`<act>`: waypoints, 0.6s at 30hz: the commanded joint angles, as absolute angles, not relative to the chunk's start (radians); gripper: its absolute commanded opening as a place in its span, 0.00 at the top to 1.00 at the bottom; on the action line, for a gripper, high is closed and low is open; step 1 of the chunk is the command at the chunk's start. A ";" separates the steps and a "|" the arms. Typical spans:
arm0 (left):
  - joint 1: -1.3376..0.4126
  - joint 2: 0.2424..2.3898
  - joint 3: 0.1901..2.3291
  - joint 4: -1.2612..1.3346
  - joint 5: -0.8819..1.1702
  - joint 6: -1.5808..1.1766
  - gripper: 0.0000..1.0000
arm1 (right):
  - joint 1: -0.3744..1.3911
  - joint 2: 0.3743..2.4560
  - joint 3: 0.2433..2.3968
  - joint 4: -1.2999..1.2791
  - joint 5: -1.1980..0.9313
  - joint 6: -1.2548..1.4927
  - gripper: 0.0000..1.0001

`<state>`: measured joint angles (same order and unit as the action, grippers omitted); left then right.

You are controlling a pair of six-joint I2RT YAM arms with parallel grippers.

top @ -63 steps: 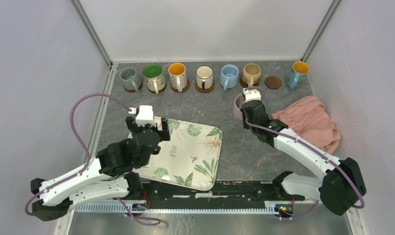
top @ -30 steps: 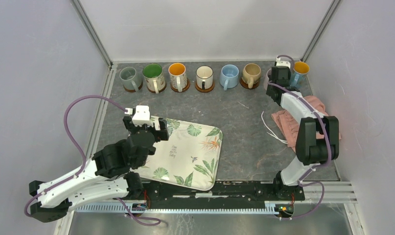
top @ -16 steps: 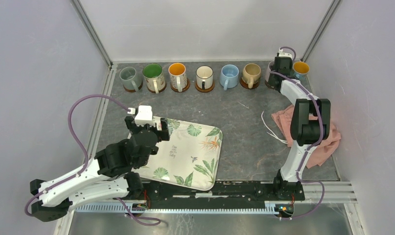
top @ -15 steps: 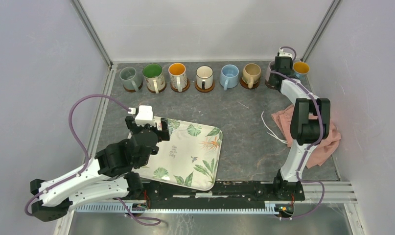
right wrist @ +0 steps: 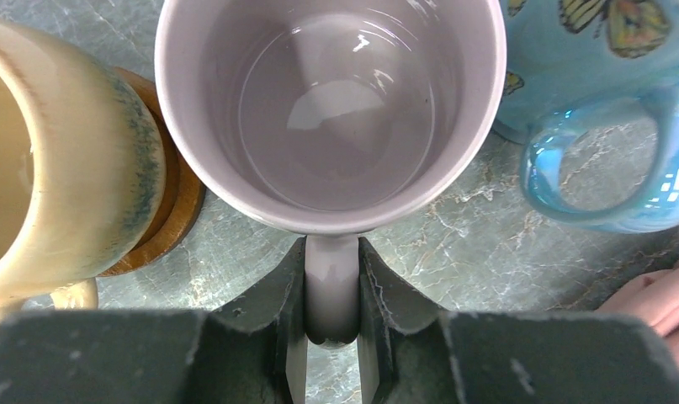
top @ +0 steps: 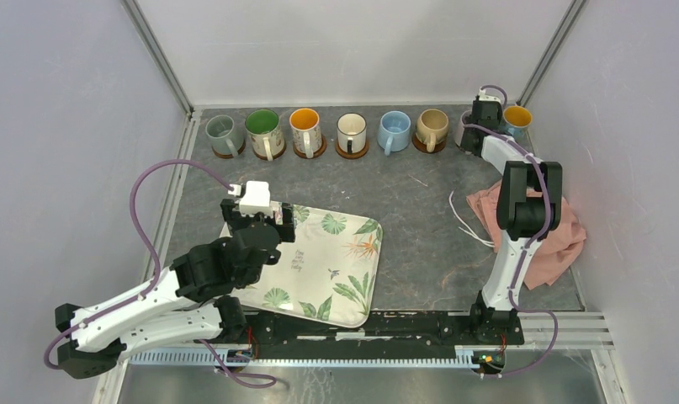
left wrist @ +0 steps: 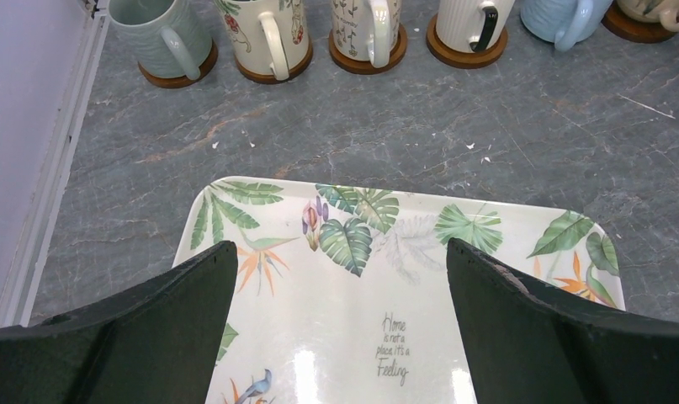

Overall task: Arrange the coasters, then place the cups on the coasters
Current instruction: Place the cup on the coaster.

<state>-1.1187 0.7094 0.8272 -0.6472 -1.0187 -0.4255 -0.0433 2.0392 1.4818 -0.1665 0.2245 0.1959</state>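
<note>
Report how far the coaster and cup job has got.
Done: six mugs, grey-green mug to tan mug, stand in the back row, most visibly on brown coasters. In hand: the right tool is shut on the pink mug's handle, beside the tan mug. Left: release it; coasters under it and the blue mug are not visible. The left tool hangs open.

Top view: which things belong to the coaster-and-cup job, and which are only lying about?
Belong to the job: the mugs along the back edge, from the grey-green mug to the blue mug; wooden coasters under several; the pale pink mug, held by the right gripper.
Only lying about: leaf-print tray; pink cloth.
</note>
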 commanded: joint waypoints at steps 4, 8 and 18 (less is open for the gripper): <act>-1.122 0.713 0.826 -0.608 -1.051 -0.373 0.00 | -0.044 2.033 1.561 -0.037 0.230 0.193 1.00; -1.122 0.712 0.825 -0.609 -1.054 -0.373 0.00 | -0.044 2.032 1.559 -0.039 0.229 0.193 1.00; -1.122 0.714 0.824 -0.611 -1.054 -0.373 0.00 | -0.047 2.021 1.525 -0.031 0.235 0.202 1.00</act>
